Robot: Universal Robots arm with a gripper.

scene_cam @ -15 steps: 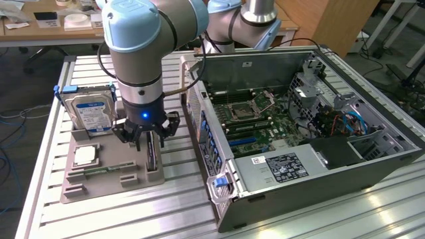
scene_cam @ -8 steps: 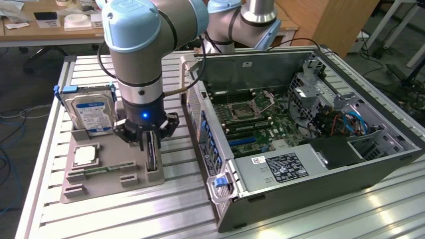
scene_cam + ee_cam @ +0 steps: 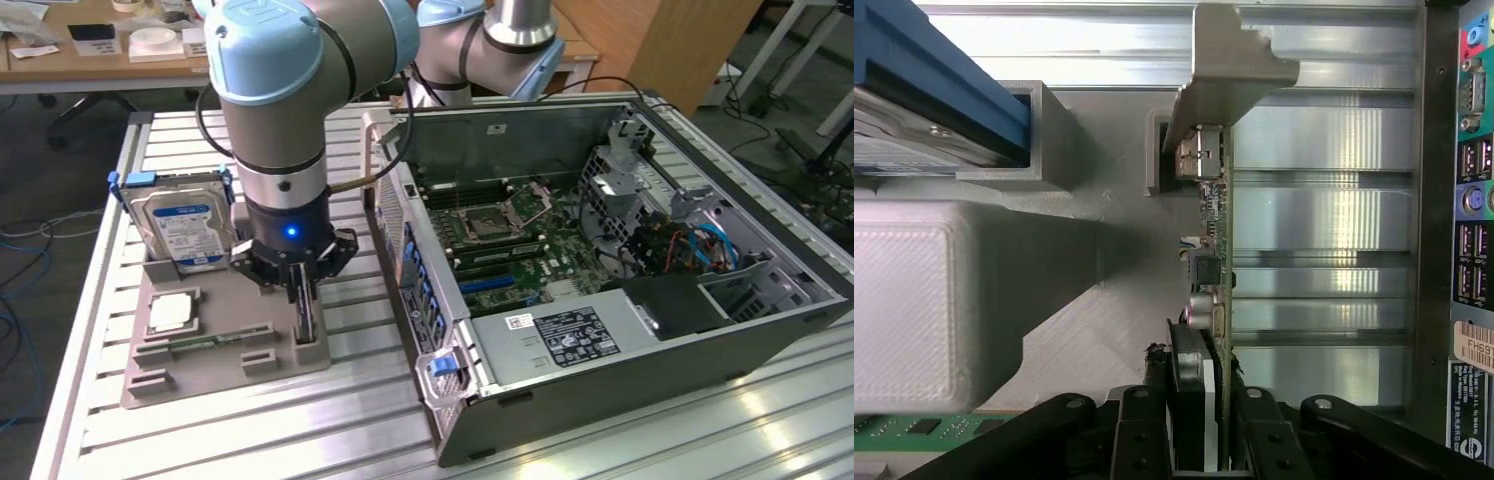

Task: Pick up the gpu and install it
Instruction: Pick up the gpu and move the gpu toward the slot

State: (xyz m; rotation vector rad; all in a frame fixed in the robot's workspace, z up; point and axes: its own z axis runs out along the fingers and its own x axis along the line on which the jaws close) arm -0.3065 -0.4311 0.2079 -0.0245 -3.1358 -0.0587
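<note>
Pickup stage, I'd say. Open PC case point(image 3: 641, 375) sits beside the gray holder tray point(image 3: 200, 385) on the counter point(image 3: 721, 440), and the gpu point(image 3: 1216, 250) stands on edge in the tray's slot. Jaws straddle it closely; they're gripping. Needs a straight lift.

gripper point(image 3: 302, 298): lowered onto the top edge of the gpu point(image 3: 306, 328)
gpu: standing on edge in the grey holder point(image 3: 214, 378)
hard drive point(image 3: 187, 228): upright, at 10 o'clock from the gpu
computer case point(image 3: 641, 385): side open, at 3 o'clock from the grey holder
table point(image 3: 267, 435): slatted metal, under both
</note>
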